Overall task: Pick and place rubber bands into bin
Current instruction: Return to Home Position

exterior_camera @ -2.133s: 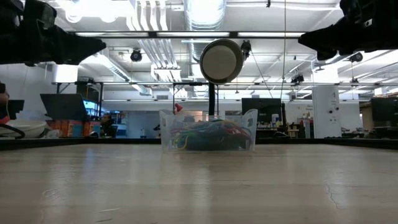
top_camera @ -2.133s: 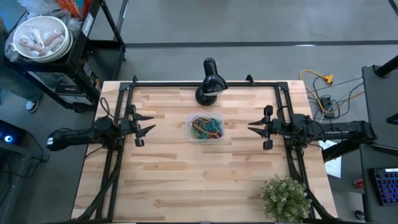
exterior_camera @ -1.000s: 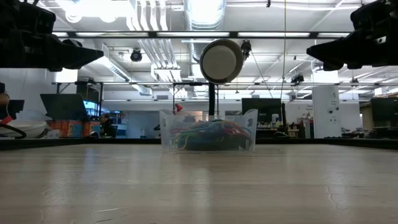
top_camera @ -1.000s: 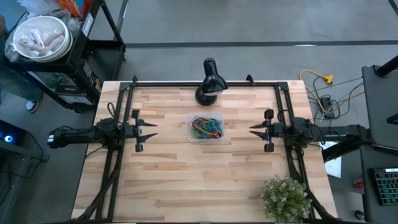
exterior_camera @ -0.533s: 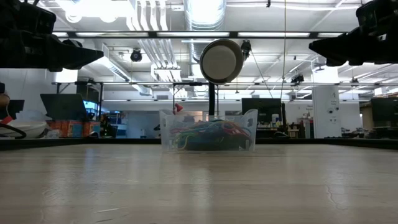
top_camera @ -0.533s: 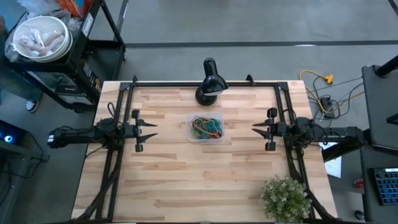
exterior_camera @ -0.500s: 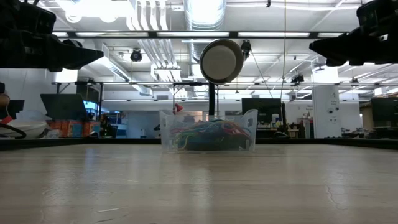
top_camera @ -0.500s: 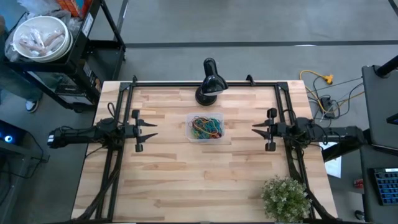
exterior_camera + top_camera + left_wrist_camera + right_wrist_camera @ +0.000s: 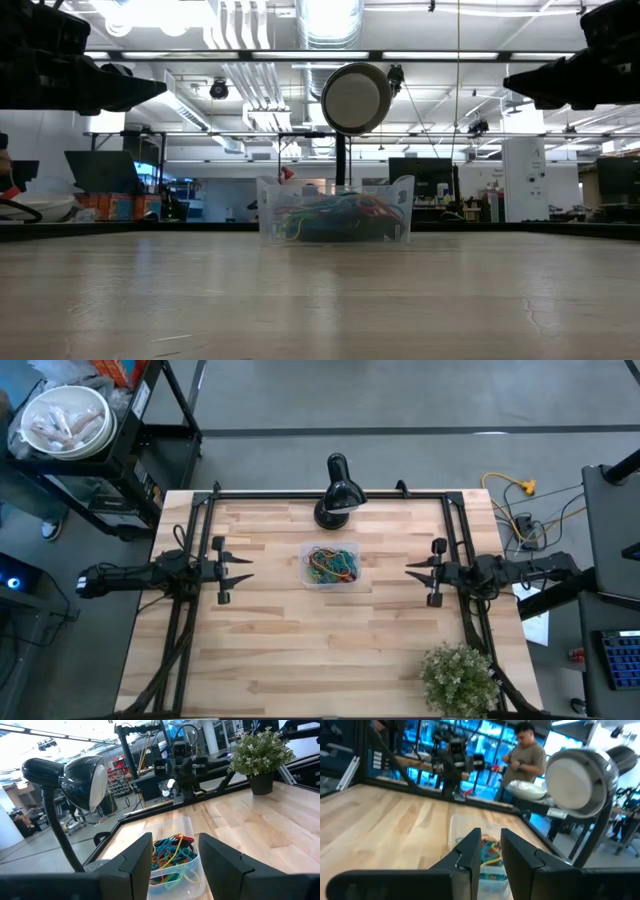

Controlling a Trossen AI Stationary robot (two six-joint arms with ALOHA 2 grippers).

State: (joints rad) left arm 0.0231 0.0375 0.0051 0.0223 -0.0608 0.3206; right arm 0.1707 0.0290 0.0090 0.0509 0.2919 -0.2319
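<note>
Robotics lab on an open industrial floor.

Two dark robot arms, the left arm [image 9: 130,575] and the right arm [image 9: 535,570], reached in from a black frame [image 9: 330,495] around a wooden table [image 9: 330,650]. A yellow cable [image 9: 515,487] trailed over the grey concrete floor [image 9: 400,400], and a keyboard [image 9: 620,660] lay on a side desk. Beyond the table ran bare ceiling ducts [image 9: 325,20], bright lights [image 9: 150,15] and monitors [image 9: 105,170]; a person [image 9: 525,755] stood among more equipment.
</note>
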